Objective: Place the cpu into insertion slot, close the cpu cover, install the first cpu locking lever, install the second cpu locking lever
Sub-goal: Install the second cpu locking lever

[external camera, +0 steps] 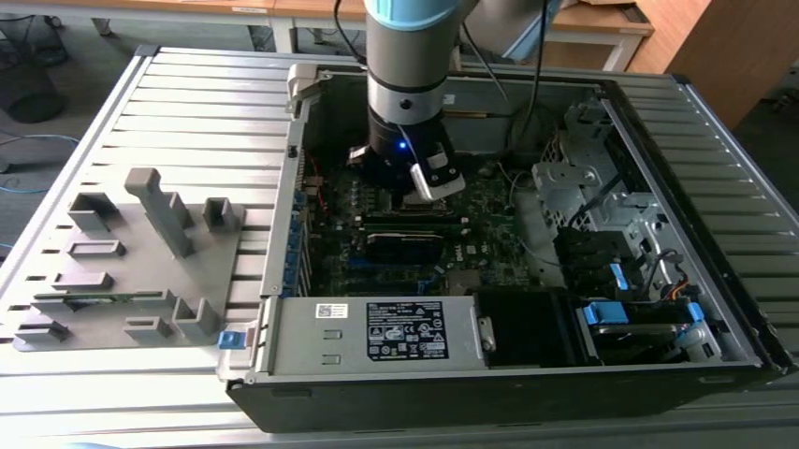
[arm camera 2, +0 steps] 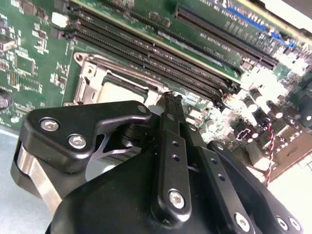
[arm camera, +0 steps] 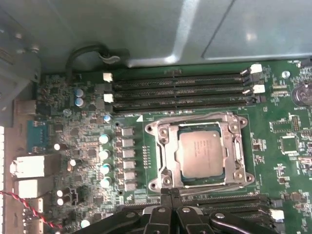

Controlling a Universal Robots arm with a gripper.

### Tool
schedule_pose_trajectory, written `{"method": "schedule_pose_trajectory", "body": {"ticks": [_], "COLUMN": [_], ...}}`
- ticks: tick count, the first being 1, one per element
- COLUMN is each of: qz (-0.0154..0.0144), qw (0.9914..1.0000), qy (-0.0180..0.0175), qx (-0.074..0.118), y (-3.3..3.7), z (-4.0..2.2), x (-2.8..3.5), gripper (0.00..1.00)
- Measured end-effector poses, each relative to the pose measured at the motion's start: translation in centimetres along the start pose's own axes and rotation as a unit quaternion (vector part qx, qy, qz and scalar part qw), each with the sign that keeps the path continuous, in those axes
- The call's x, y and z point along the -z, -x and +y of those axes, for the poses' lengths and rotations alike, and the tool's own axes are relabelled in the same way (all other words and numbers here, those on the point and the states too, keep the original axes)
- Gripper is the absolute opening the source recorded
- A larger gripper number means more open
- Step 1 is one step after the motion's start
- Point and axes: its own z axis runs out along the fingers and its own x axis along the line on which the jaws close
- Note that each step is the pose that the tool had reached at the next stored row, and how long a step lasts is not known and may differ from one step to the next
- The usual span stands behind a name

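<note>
The cpu (arm camera: 202,155), a dull silver square, lies in the insertion slot (arm camera: 242,178) on the green motherboard. The cpu cover (arm camera: 168,156), a thin silver frame, lies flat around it, and the chip shows through its window. Thin wire levers run along the frame's edges; I cannot tell whether they are latched. My gripper (arm camera: 168,193) is shut with nothing between its black fingers, its tips at the socket's edge. In the second wrist view the gripper (arm camera 2: 170,97) stands just in front of the cover (arm camera 2: 90,80). From outside, the gripper (external camera: 425,192) is low inside the open case.
Long black memory slots (arm camera: 180,90) flank the socket on two sides. A row of capacitors (arm camera: 104,153) stands beside it. The labelled power supply box (external camera: 374,332) sits at the case front, a drive cage (external camera: 600,206) at the exterior view's right, a grey fixture tray (external camera: 125,253) at its left.
</note>
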Motion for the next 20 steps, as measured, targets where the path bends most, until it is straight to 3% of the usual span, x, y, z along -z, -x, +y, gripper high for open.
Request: {"method": "schedule_pose_trajectory", "body": {"ticks": [2, 5, 12, 16, 20], "qz": [0.0019, 0.0031, 0.0043, 0.0043, 0.0049], "qw": [0.99997, 0.99993, 0.99991, 0.99989, 0.99987], "qy": [-0.0068, -0.0111, -0.0131, -0.014, -0.014], "qx": [0.0, 0.0, 0.0, 0.0, 0.005], "y": [0.28, 0.89, 2.42, 2.78, 2.76], "z": [0.16, 0.44, 1.29, 2.2, 2.46], "x": [-0.03, -0.09, -0.29, -0.5, -0.64], "gripper": [0.11, 0.11, 0.11, 0.11, 0.11]}}
